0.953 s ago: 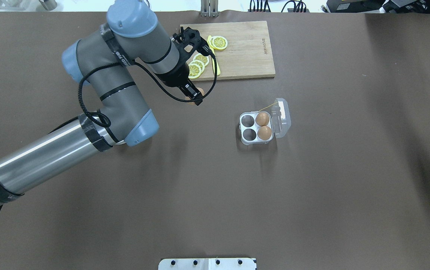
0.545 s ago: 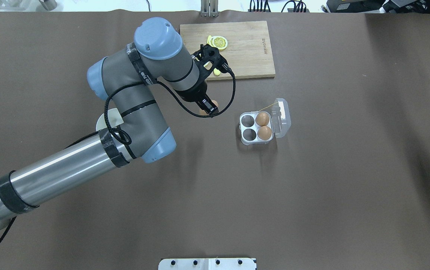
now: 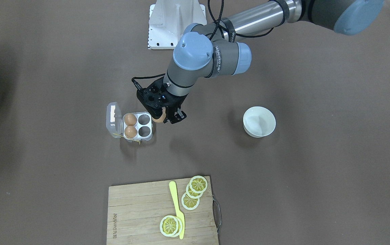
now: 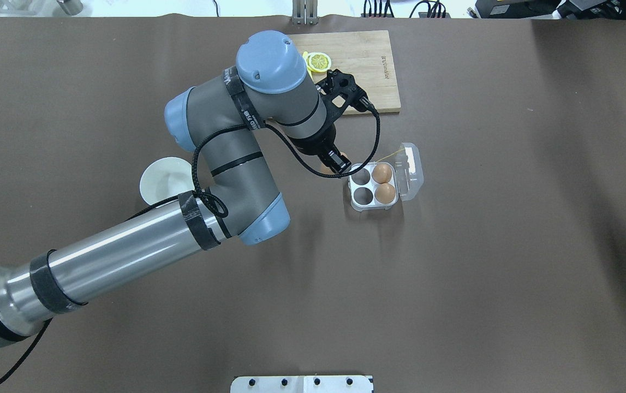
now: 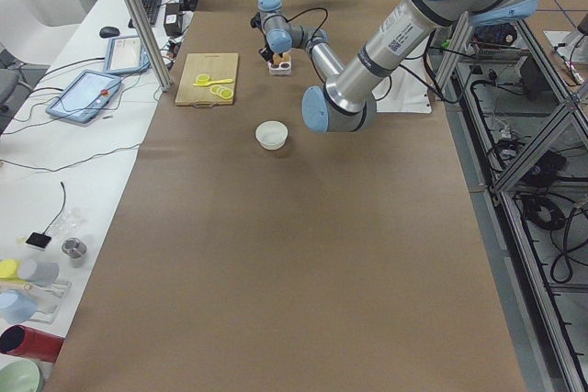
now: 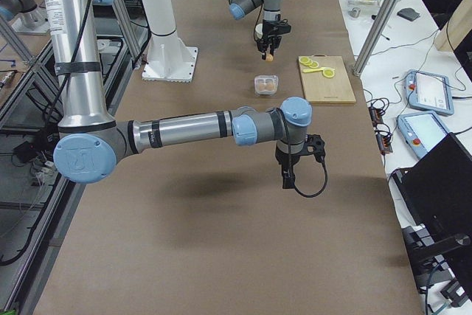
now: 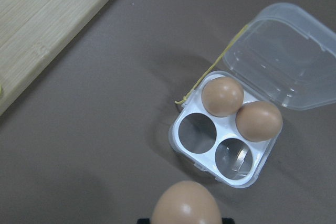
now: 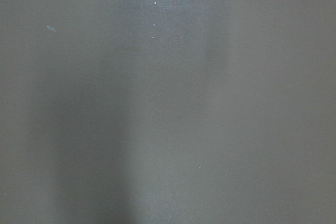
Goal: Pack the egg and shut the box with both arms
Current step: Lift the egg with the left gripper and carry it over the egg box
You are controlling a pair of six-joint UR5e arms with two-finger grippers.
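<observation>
The left claw (image 3: 163, 118) is pinching the egg (image 3: 158, 118) between its two black fingers. The egg is small, smooth and orange-brown, with a soft shine on top, and it looks just like the two other eggs (image 7: 222, 96) in the box (image 7: 228, 127). It hangs up in the air over the brown tabletop (image 4: 454, 300), just beside the box, on the side where the empty cups (image 7: 198, 132) are. It is not over a cup yet.

The box is small and square, with a pale tray that has four round cups. Two cups have eggs in them, side by side, next to the hinge. The other two cups, the ones nearer the claw, have nothing in them. The clear lid (image 7: 278, 56) is flipped open and stands up steeply from the box's edge. A thin yellow string (image 7: 210, 69) runs along one edge of the box.

The right claw (image 6: 287, 178) hangs over bare tabletop, well apart from the box. I cannot tell if it is spread or pressed together.

A white bowl (image 3: 259, 121) sits on the other side of the left arm. A wooden board (image 3: 140, 211) with lemon slices (image 3: 198, 183) on it lies near the table's far edge.
</observation>
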